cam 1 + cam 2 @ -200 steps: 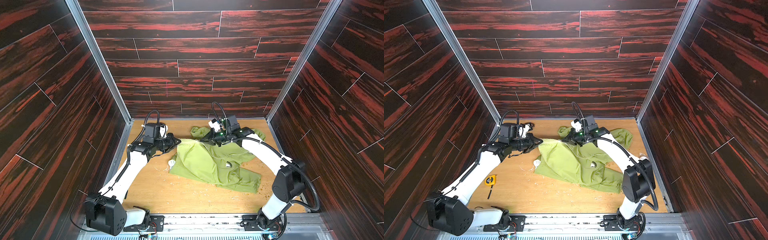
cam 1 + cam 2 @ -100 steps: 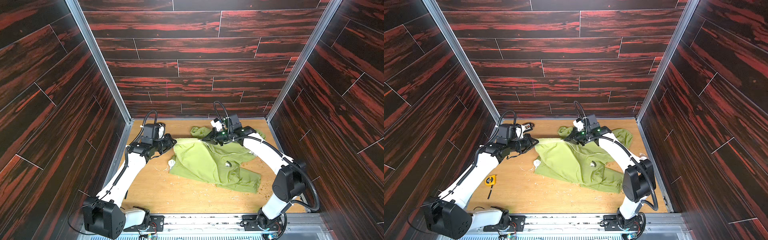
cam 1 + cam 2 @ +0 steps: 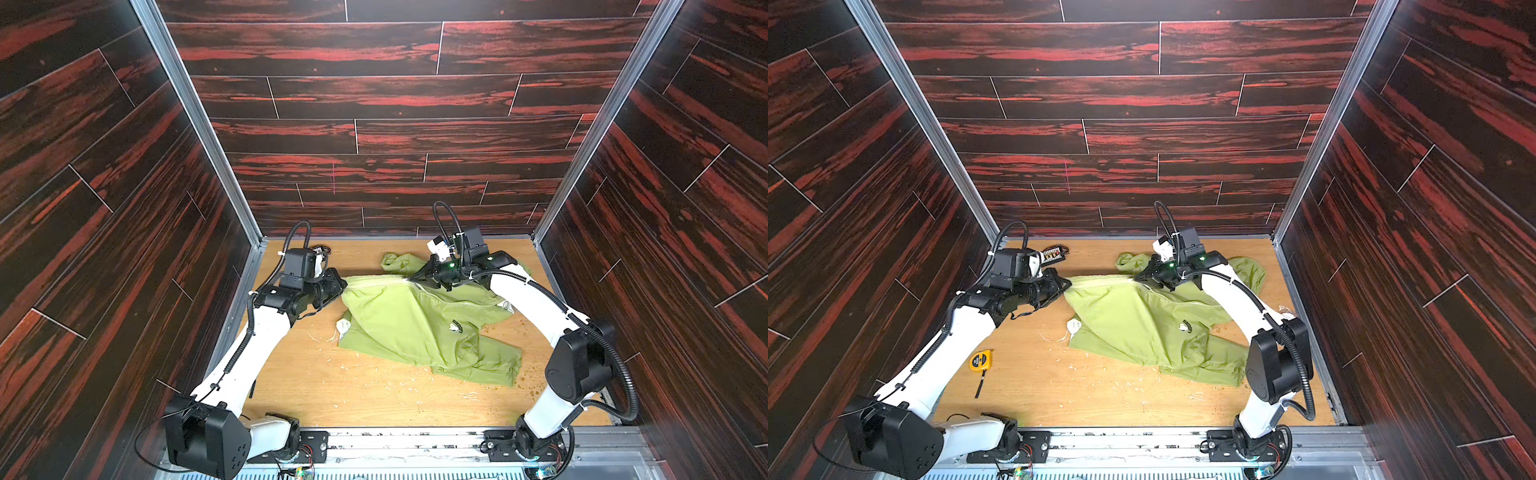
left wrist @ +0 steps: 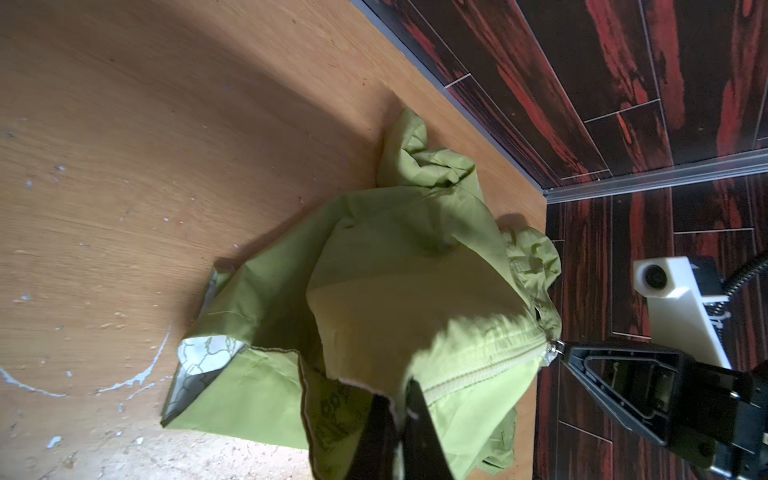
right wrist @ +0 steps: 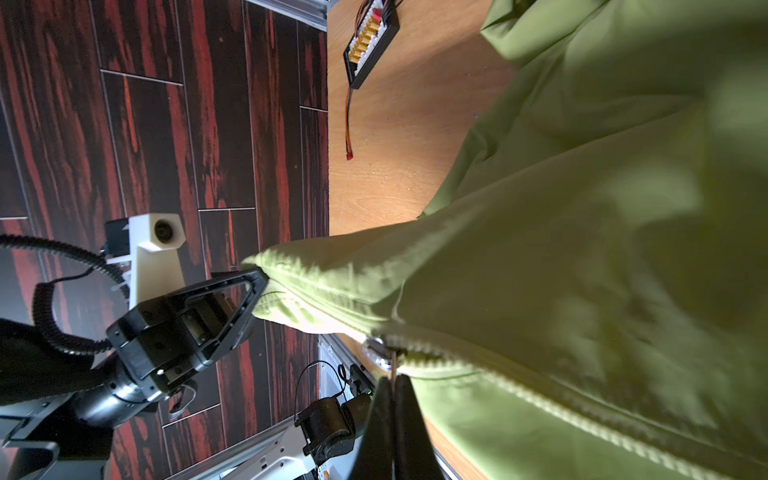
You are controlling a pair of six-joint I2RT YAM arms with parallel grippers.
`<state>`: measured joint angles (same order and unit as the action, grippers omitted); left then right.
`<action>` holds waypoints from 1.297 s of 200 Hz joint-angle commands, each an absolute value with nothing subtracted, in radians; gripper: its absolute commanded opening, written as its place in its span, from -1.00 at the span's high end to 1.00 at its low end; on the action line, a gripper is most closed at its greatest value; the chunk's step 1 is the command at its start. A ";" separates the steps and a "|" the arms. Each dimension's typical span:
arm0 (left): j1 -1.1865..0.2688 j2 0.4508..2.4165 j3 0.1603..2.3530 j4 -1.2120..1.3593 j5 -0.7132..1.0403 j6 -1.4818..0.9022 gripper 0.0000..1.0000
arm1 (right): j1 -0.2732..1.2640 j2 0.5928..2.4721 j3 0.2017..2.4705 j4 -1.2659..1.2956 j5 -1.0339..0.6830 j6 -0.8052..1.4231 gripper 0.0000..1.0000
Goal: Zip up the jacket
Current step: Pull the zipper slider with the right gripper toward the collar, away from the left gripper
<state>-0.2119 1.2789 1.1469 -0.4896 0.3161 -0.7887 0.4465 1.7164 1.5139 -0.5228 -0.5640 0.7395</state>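
The lime-green jacket (image 3: 399, 328) (image 3: 1129, 324) lies crumpled on the wooden floor, its far edge lifted and pulled taut between my two grippers. My left gripper (image 3: 343, 286) (image 3: 1068, 284) (image 4: 395, 399) is shut on the jacket's edge at the end of the pale zipper (image 4: 490, 357). My right gripper (image 3: 411, 279) (image 3: 1136, 276) (image 5: 392, 380) is shut on the pull of the metal slider (image 5: 376, 347) (image 4: 555, 351). Between the grippers the zipper (image 3: 378, 279) is closed. Beyond the slider its teeth (image 5: 540, 399) stand apart. White patterned lining (image 4: 203, 353) shows at a folded corner.
A yellow tape measure (image 3: 980, 359) lies on the floor beside the left arm. A connector board (image 3: 1054, 253) (image 5: 370, 45) with wires sits at the back left. Dark wood walls close in on three sides. The hood (image 3: 397, 262) is bunched near the back wall.
The two grippers have drawn slightly apart, the left one leftward and the right one rightward. The taut zipped stretch between them is a little longer.
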 commanded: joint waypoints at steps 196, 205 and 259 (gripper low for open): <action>-0.166 1.230 1.120 -0.566 0.215 -0.748 1.00 | 0.324 1.673 1.434 -0.579 -0.512 0.689 1.00; -0.164 1.229 1.117 -0.566 0.212 -0.748 1.00 | 0.322 1.669 1.432 -0.580 -0.511 0.688 1.00; -0.159 1.226 1.115 -0.568 0.200 -0.749 1.00 | 0.293 1.663 1.413 -0.587 -0.509 0.682 1.00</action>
